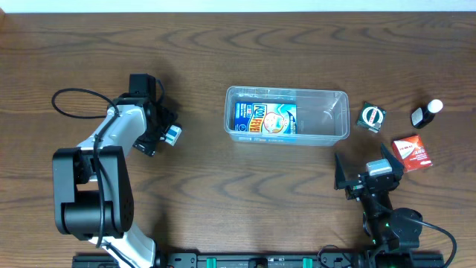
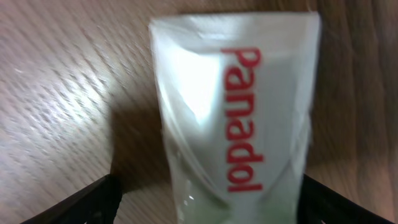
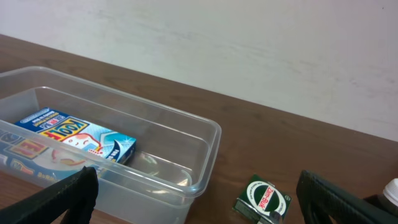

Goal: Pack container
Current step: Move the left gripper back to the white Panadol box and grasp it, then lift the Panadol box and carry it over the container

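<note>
The clear container (image 1: 338, 97) stands at mid-table with a blue box (image 1: 265, 119) lying flat in its left half. It also shows in the right wrist view (image 3: 213, 134), with the blue box (image 3: 74, 140) inside. My left gripper (image 1: 168, 134) is low at the left of the table, its fingers on either side of a white Panadol box (image 2: 233, 106) with red lettering. A gap shows beside the left finger, so the gripper (image 2: 211, 208) is open. My right gripper (image 1: 366, 177) is open and empty, near the front right, short of the container (image 3: 199, 208).
A green Zam-Buk box (image 1: 371, 117) lies just right of the container and shows in the right wrist view (image 3: 264, 199). A dark bottle with a white cap (image 1: 426, 113) and a red box (image 1: 413, 152) lie at the far right.
</note>
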`<state>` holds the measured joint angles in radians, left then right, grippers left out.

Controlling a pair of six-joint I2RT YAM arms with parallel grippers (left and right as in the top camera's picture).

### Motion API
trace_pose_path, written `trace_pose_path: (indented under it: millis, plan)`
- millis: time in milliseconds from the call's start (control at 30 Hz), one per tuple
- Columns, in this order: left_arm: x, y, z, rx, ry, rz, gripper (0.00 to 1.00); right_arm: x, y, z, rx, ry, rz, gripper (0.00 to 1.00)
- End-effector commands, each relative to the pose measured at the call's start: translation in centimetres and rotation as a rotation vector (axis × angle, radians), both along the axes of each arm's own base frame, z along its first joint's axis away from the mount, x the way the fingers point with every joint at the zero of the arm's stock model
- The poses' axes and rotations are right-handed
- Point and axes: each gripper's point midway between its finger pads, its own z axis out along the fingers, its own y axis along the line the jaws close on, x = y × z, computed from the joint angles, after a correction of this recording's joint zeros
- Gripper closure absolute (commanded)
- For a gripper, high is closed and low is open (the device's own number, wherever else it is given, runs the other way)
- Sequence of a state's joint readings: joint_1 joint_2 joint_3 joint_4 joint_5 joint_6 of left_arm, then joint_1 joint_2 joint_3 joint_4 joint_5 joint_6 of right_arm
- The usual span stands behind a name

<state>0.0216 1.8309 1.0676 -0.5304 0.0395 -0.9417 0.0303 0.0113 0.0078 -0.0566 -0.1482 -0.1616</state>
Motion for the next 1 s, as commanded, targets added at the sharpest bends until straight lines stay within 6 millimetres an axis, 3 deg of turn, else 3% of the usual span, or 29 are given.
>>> trace_pose_path:
  millis: [0, 133, 267, 433, 567, 700, 800, 900, 967]
  plan:
    - [-0.4, -0.9, -0.5, -0.038, 0.018, -0.06, 0.14, 0.0, 0.2, -0.1, 0.007, 0.004, 0.006, 0.01]
    - [-0.4, -0.9, -0.5, -0.016, 0.018, -0.177, 0.16, 0.0, 0.2, -0.1, 0.007, 0.004, 0.007, 0.01]
    - [-0.4, -0.9, -0.5, -0.007, 0.017, -0.222, 0.31, 0.0, 0.2, -0.1, 0.007, 0.004, 0.007, 0.01]
    - [-0.4, -0.8, -0.5, -0.007, 0.018, -0.222, 0.33, 0.0, 0.2, -0.1, 0.007, 0.004, 0.007, 0.01]
    - [-0.3, -0.8, -0.2, 0.014, 0.008, -0.327, 0.36, 0.0, 0.2, -0.1, 0.007, 0.004, 0.006, 0.01]
    - [0.1, -0.8, 0.7, 0.041, -0.021, -0.43, 0.37, 0.0, 0.2, -0.1, 0.007, 0.004, 0.007, 0.01]
    - [0.4, -0.8, 1.9, 0.059, -0.055, -0.474, 0.41, 0.0, 0.2, -0.1, 0.007, 0.004, 0.007, 0.01]
    - [0.8, -0.8, 3.2, 0.08, -0.093, -0.514, 0.51, 0.0, 0.2, -0.1, 0.007, 0.004, 0.006, 0.01]
    - [0.9, -0.8, 3.9, 0.089, -0.111, -0.526, 0.51, 0.0, 0.2, -0.1, 0.007, 0.004, 0.007, 0.01]
